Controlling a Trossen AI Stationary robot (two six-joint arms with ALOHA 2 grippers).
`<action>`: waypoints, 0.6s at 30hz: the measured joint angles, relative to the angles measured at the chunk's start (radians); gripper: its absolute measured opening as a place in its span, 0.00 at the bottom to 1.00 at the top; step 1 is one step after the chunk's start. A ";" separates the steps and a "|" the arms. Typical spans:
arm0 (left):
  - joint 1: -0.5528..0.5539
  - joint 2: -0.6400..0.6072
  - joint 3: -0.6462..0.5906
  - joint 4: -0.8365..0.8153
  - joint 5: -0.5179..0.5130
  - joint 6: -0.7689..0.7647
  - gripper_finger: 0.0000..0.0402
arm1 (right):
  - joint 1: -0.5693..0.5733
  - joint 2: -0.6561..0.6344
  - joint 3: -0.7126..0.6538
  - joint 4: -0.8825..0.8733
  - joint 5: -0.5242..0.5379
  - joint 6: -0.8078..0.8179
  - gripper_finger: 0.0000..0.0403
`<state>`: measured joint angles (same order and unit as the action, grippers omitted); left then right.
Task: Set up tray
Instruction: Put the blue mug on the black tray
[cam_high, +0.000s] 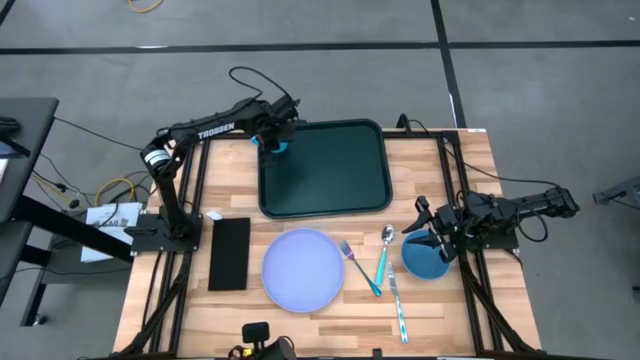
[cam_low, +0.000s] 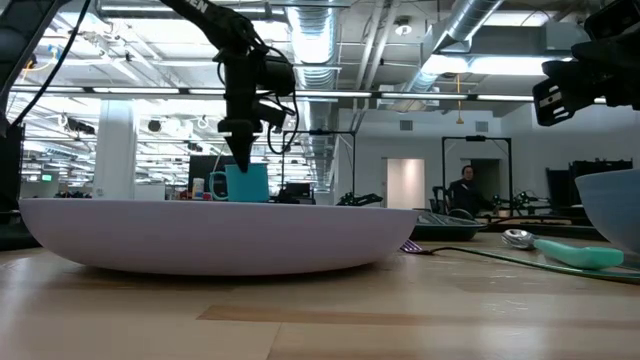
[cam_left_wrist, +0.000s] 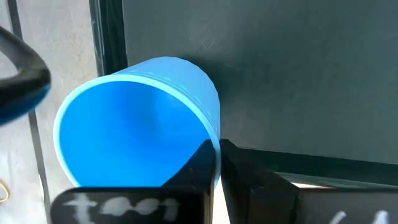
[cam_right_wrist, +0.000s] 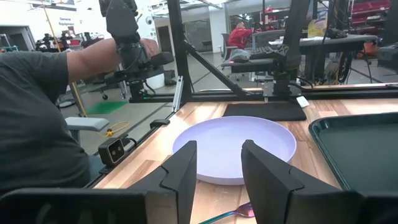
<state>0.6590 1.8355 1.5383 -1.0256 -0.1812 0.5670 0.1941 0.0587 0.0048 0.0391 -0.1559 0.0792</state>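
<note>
The dark green-black tray (cam_high: 330, 170) lies flat at the table's far middle. My left gripper (cam_high: 272, 135) is at the tray's far left corner, shut on an upright blue cup (cam_high: 276, 147) (cam_left_wrist: 124, 124). In the low view the cup (cam_low: 247, 184) stands below that gripper (cam_low: 240, 155), its base hidden behind the plate. My right gripper (cam_high: 428, 232) (cam_right_wrist: 219, 168) is open and hovers well above a blue bowl (cam_high: 425, 262) near the right edge, without touching it. My left gripper pinches the cup's rim (cam_left_wrist: 214, 140) with one finger (cam_left_wrist: 196, 165) inside the cup and the other (cam_left_wrist: 239, 165) outside the wall. The fingers come from above, pointing down. The cup stays upright over the tray's corner; whether its base rests on the tray cannot be told.
A round lavender plate (cam_high: 303, 270) sits near the table's front middle, a flat black rectangle (cam_high: 230, 253) to its left. A fork (cam_high: 358, 265), spoon (cam_high: 384, 252) and knife (cam_high: 398, 305) lie between plate and bowl. A person (cam_right_wrist: 37, 112) shows in the right wrist view.
</note>
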 joint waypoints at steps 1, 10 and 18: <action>0.000 0.000 0.000 0.000 0.001 -0.001 0.00 | 0.000 0.000 0.000 0.000 0.000 0.000 0.29; -0.002 0.000 -0.001 0.017 -0.006 -0.030 0.00 | 0.000 0.000 0.000 0.000 0.000 0.000 0.29; -0.005 0.000 -0.001 0.034 -0.006 -0.059 0.00 | 0.000 0.000 0.000 0.000 0.000 0.000 0.29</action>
<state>0.6540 1.8355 1.5372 -0.9912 -0.1870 0.5085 0.1943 0.0588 0.0050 0.0391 -0.1558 0.0792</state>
